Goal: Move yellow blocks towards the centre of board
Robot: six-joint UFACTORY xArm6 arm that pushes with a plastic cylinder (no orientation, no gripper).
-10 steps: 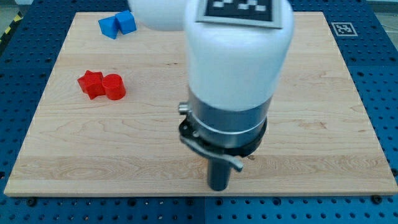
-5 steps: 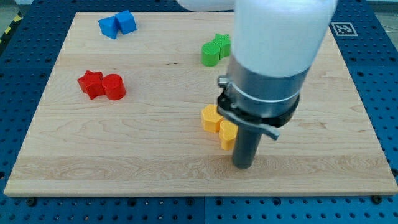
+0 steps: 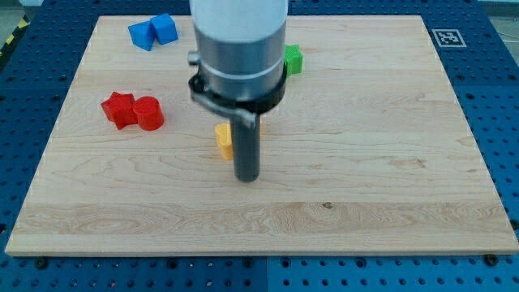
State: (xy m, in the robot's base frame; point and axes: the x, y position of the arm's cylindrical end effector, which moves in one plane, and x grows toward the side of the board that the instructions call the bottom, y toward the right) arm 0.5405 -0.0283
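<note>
A yellow block (image 3: 224,139) lies just left of the board's centre, mostly hidden behind my rod; only its left part shows, and I cannot tell whether a second yellow block sits behind the arm. My tip (image 3: 246,178) rests on the wooden board (image 3: 389,162), just right of and below the visible yellow block, close to it or touching it.
Two blue blocks (image 3: 152,31) sit together at the view's top left. A red star-shaped block (image 3: 119,109) and a red cylinder (image 3: 149,113) touch at the left. A green block (image 3: 293,58) peeks out right of the arm near the top.
The arm swung from the view's right to the left over the last half second. The yellow blocks moved left and up with it, and most of them is now hidden behind the rod.
</note>
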